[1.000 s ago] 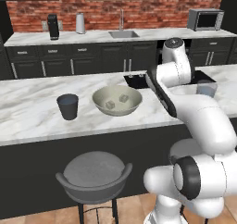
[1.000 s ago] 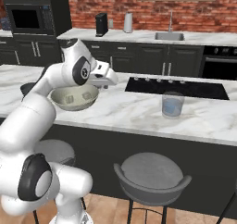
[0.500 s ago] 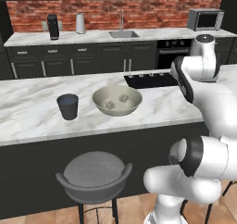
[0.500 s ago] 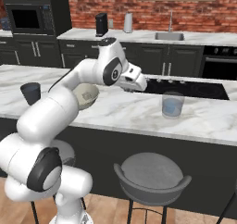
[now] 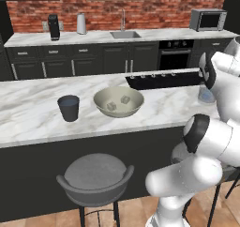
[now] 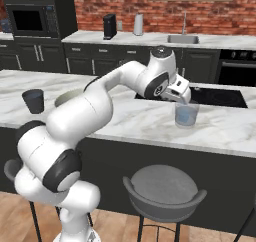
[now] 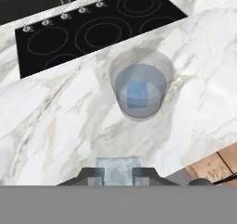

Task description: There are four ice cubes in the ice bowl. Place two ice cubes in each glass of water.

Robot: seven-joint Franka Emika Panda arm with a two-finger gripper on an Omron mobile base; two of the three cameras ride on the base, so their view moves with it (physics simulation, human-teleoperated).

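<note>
While the claw (image 7: 118,173) pinches a cube (image 7: 117,168) near the clear glass (image 7: 140,83), it should centre above the rim before releasing.

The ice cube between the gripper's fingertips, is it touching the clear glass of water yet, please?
Apart. In the hand view the ice cube is pinched in the gripper, with bare marble counter between it and the clear glass.

Two base views looking forward and down from behind, sharing the marble desk (image 5: 28,113); hand view close above the clear glass (image 7: 140,85).
</note>
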